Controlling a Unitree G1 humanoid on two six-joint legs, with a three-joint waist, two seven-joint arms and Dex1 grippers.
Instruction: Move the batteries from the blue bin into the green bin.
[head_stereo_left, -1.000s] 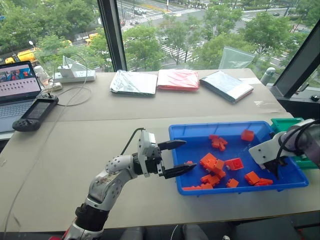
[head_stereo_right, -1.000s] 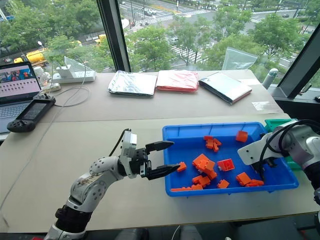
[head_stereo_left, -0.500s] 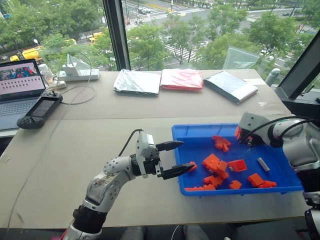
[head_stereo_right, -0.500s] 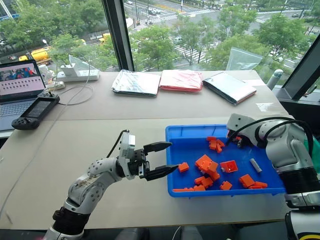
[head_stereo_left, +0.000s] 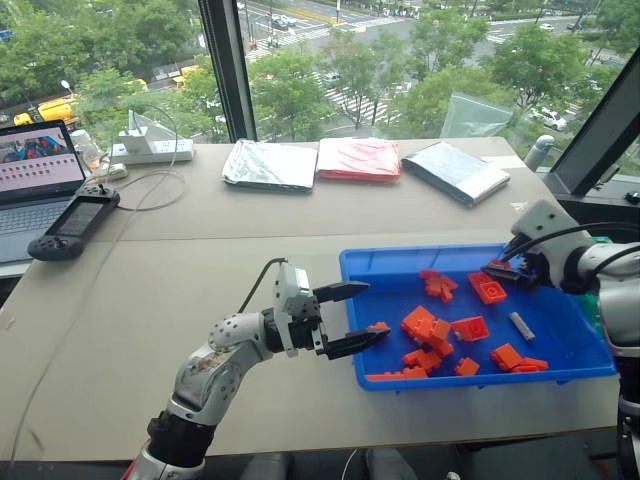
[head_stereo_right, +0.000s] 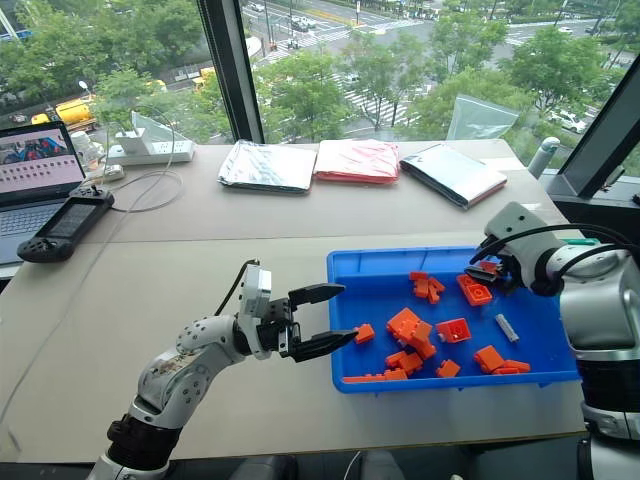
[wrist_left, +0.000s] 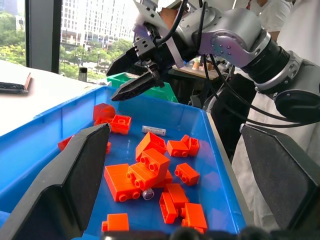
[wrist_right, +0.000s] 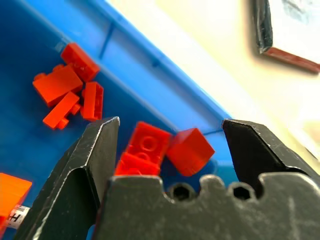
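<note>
- The right gripper (head_stereo_right: 487, 272) hangs over the far right part of the blue bin (head_stereo_right: 345, 262), fingers spread and empty, so the step in hand looks like lining up for a pick.
- One battery (head_stereo_right: 507, 327) lies flat on the bin floor just nearer the robot than that gripper; another (wrist_left: 147, 194) sits among the orange blocks (head_stereo_right: 408, 325) close to the left gripper.
- The next move calls for dropping onto the bare battery, then carrying it to the green bin (wrist_left: 129, 79) beyond the hand.
- Orange blocks directly under the fingers could get pinched instead.
- The left gripper (head_stereo_left: 352, 316) is spread wide, empty, at the bin's left wall.
</note>
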